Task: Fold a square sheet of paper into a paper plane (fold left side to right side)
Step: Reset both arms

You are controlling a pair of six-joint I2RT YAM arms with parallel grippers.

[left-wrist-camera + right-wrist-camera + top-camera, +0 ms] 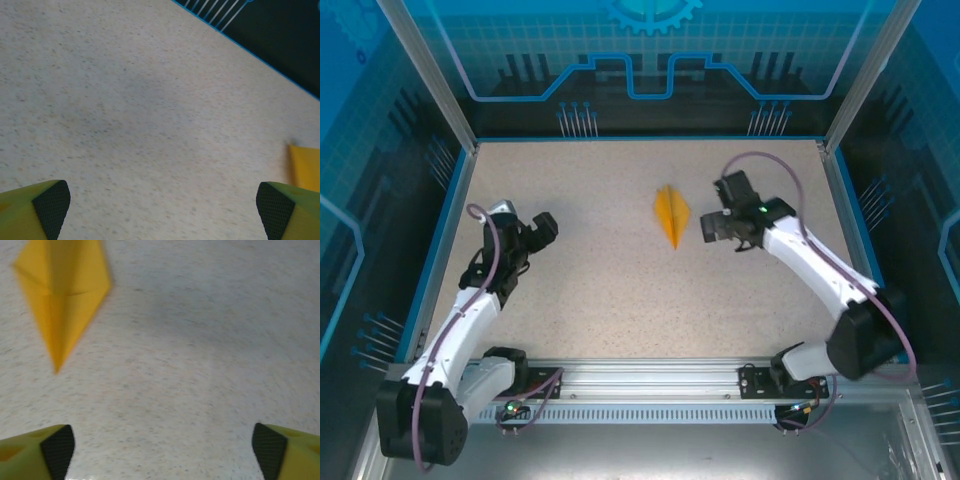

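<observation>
**Top external view:** the paper plane [671,214] lies flat on the speckled surface [600,300], its tip toward the near edge. It sits between the left fingers [546,226] and the right fingers [710,228], nearer the right pair and touching neither.

**Left wrist view:** the left fingers [50,207] are spread wide over the surface and hold nothing. An orange-yellow edge of the paper plane [306,167] shows at the right border.

**Right wrist view:** the right fingers [57,450] are spread wide and empty. The paper plane [60,295] lies at upper left, centre crease visible, tip pointing down the frame.
</observation>
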